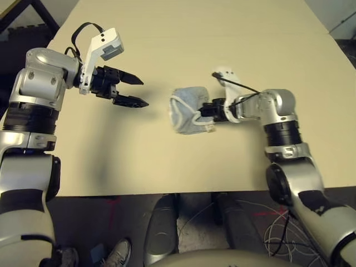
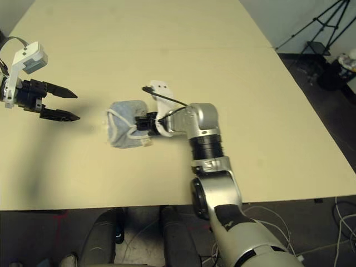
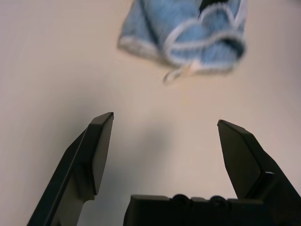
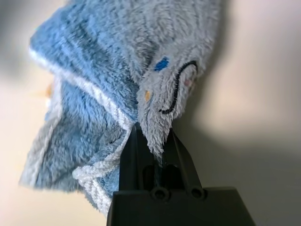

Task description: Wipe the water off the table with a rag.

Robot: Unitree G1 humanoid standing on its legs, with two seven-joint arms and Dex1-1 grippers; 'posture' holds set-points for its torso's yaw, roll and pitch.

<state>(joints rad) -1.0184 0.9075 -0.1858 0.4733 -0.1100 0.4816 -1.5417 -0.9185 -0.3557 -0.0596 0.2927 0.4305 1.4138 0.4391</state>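
The right gripper (image 1: 207, 109) is clamped on the rag (image 1: 188, 110), bunched on the desk (image 1: 167, 50) just ahead of it, while the left gripper (image 1: 138, 92), fingers apart, hovers to the rag's left.

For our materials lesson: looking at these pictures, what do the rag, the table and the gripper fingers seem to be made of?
The rag: soft terry-like fabric, blue-grey, judging by its fuzzy pile and white corded hem.
The table: smooth, matte pale beige board, possibly laminate or painted wood; no grain shows, only a faint seam.
The left gripper's fingers: black, hard and matte with crisp moulded edges, probably plastic, though coated metal is possible.
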